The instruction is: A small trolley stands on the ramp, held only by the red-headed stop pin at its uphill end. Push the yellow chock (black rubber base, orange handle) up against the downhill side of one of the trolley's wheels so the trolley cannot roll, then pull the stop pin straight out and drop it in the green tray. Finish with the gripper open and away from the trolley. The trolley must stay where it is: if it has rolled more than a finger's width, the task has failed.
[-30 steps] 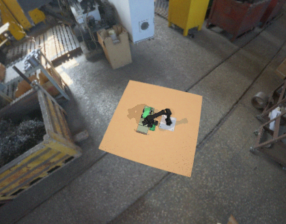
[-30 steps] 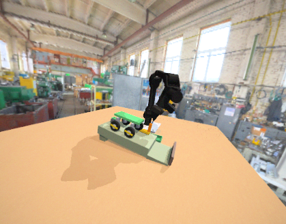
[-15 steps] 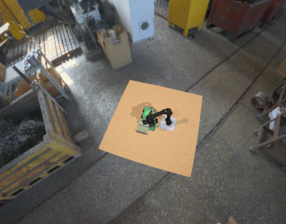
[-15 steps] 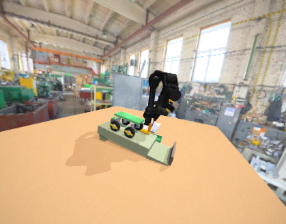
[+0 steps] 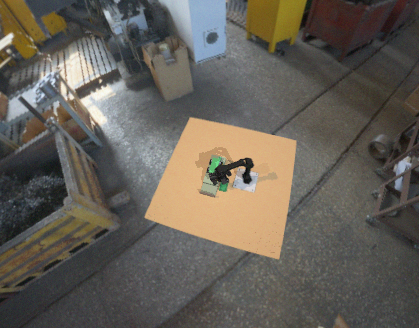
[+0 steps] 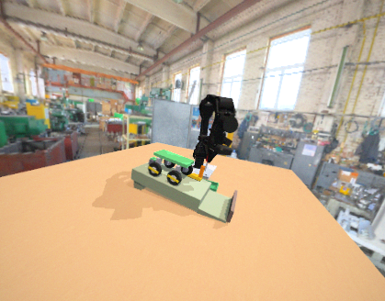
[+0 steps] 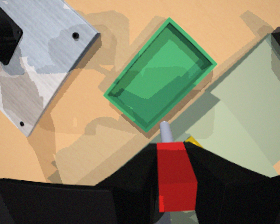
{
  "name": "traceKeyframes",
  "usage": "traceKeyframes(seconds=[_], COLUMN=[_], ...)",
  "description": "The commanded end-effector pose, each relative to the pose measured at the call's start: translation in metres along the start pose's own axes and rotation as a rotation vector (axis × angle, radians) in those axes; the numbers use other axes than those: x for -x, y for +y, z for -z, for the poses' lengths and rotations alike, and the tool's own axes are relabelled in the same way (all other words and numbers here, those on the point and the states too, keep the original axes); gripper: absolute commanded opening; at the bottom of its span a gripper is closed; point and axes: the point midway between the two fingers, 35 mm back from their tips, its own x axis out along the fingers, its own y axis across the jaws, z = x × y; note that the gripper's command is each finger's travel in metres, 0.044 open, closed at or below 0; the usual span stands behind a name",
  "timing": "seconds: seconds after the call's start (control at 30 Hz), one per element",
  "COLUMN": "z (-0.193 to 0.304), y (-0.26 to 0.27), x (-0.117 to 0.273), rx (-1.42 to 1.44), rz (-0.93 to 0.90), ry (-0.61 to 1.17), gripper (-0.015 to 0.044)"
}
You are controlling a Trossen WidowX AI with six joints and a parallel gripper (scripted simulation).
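My gripper (image 7: 169, 150) (image 6: 197, 165) is shut on the stop pin's red head (image 7: 177, 175); its grey shaft (image 7: 165, 132) points out ahead. In the wrist view the pin is just beside the green tray (image 7: 166, 65) (image 6: 214, 185) (image 5: 223, 187), not over its inside. The trolley (image 6: 173, 157) (image 5: 215, 164) stands upright on the ramp (image 6: 175, 193) (image 7: 246, 90). The yellow chock (image 6: 194, 176), with its orange handle (image 6: 202, 172) upright, sits at the downhill side of the far lower wheel (image 6: 186, 170); exact contact is too small to tell. In the wrist view the gripper hides most of the chock.
A brown end board (image 6: 232, 206) stands at the ramp's low end. The arm's silver base plate (image 7: 56, 65) (image 5: 251, 185) lies across from the ramp, with the tray between them. The arm reaches over from the plate, close to the trolley and chock.
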Motion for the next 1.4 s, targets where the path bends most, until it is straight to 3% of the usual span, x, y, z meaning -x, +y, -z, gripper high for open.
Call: traceKeyframes(seconds=[0.0,0.63,1.37], z=[0.001,0.004,-0.014], y=[0.002,0.004,0.016], x=[0.001,0.002,-0.018], rx=[0.131,0.712,0.783], rz=[0.026,0.131,0.142], ry=[-0.018,-0.059,-0.067], gripper=[0.0,0.0,0.0])
